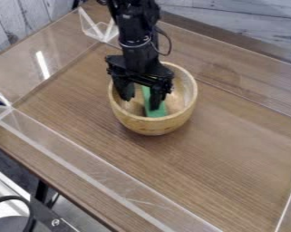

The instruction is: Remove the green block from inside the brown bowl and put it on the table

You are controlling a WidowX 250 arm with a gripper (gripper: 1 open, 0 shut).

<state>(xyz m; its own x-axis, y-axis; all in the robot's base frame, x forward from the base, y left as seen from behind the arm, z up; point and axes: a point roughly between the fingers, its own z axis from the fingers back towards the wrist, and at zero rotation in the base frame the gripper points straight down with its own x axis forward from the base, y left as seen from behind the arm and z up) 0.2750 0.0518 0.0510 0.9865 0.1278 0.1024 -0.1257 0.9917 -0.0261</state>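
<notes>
The brown bowl [152, 119] sits near the middle of the table [220, 172]. Inside it lies the green block [159, 106], only its near end showing below and between the fingers. My black gripper [140, 98] points straight down into the left half of the bowl. It is open, with its fingers [121, 98] straddling the block's left part. I cannot tell whether the fingertips touch the block or the bowl's bottom.
Low clear acrylic walls [26, 136] run along the table's edges. A clear acrylic corner piece [101, 25] stands at the back, behind the arm. Bare wood-grain tabletop lies to the left, right and front of the bowl.
</notes>
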